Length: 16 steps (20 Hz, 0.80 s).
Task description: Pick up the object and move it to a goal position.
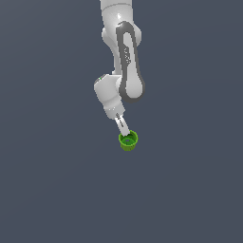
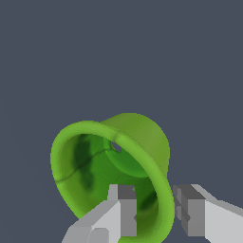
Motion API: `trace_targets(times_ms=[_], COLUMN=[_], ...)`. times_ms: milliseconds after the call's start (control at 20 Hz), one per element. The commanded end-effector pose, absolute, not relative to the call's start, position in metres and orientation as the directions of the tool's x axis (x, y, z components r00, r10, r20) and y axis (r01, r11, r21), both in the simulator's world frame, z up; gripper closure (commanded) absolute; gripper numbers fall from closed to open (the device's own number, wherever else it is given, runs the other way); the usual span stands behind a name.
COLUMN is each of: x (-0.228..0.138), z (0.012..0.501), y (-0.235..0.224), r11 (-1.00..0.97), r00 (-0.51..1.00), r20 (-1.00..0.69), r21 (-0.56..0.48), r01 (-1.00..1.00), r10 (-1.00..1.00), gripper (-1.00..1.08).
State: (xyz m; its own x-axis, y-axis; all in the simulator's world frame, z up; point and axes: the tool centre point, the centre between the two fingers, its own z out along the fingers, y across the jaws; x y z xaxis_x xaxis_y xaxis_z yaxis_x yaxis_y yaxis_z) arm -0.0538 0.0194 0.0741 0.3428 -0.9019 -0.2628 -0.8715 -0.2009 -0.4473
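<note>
In the exterior view the white arm reaches down over the grey tabletop, its gripper at the rim of the small green cup, whose mouth opens upward toward the camera. In the wrist view the cup tilts, axis running away from the camera, dark interior showing; the gripper straddles its rim wall, one finger inside, the other outside, not yet closed on it.

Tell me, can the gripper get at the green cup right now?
Probably yes: the gripper already straddles the green cup's rim, one finger inside and one outside, with nothing in between. It is not yet clamped.
</note>
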Motion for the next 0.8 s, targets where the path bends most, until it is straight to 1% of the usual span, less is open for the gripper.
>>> trace_targets(times_ms=[0, 400, 750], x=[-0.054, -0.057, -0.062], z=[0.075, 0.094, 0.132], y=[0.019, 0.012, -0.001], r11=[-0.201, -0.200, -0.200], r00=[0.343, 0.342, 0.340], r20=[-0.263, -0.263, -0.264], r21=[-0.447, -0.446, -0.444], r01=[-0.872, -0.872, -0.873], r10=[-0.902, -0.902, -0.903], gripper=[1.08, 1.08, 1.08])
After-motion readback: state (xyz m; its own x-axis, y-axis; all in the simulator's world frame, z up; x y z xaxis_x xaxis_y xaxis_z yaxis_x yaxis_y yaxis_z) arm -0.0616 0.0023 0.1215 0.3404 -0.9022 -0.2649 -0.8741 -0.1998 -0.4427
